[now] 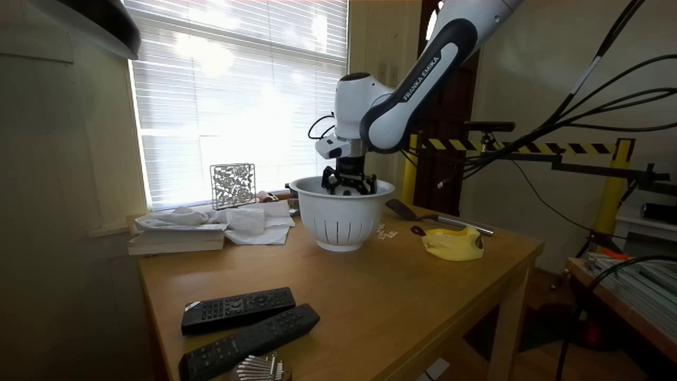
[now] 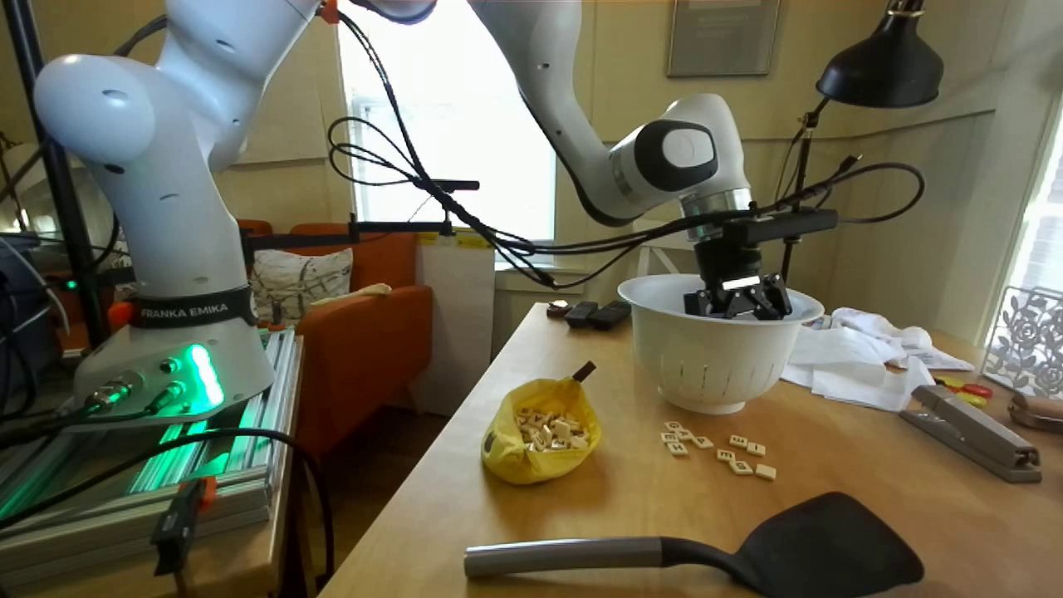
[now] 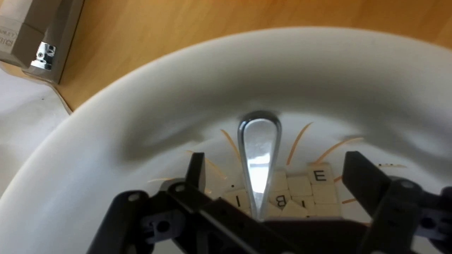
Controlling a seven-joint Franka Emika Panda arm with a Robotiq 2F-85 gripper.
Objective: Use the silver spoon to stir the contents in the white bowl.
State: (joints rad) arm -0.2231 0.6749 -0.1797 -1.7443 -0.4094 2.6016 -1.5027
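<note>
The silver spoon (image 3: 260, 151) shows mid-frame in the white bowl (image 3: 212, 65), letter tiles (image 3: 324, 192) at lower centre, the gripper (image 3: 277, 170) at the bottom with jaws parted, a stapler (image 3: 26, 38) at upper left.

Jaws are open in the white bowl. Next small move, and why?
Probably close the jaws gently on the silver spoon: in the wrist view they stand open with its handle between them, and both exterior views show them reaching into the white bowl. Whether they are low enough for a firm grip, I can't tell.
</note>
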